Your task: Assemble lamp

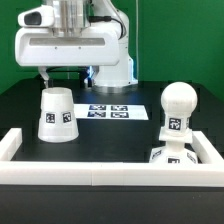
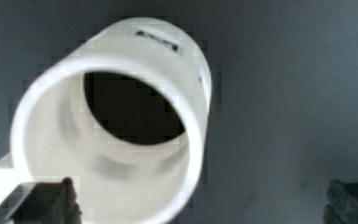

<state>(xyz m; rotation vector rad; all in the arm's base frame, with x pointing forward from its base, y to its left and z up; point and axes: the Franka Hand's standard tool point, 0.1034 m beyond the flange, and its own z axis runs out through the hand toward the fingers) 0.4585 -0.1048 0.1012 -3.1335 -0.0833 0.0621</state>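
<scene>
The white tapered lamp shade (image 1: 57, 115) stands on the black table at the exterior view's left, with a square marker on its side. In the wrist view the shade (image 2: 105, 150) shows from above with its dark hollow. My gripper (image 1: 65, 78) hangs just above it, open. In the wrist view the gripper (image 2: 197, 205) has its dark fingertips (image 2: 43, 200) wide apart, and one side of the shade's rim lies between them. The ball-headed bulb (image 1: 177, 105) stands upright on the white base (image 1: 160, 157) at the exterior view's right, near the front.
The marker board (image 1: 110, 111) lies flat on the table between the shade and the bulb. A long white border rail (image 1: 90, 168) runs along the front and both sides. The arm's white body (image 1: 75, 45) fills the back.
</scene>
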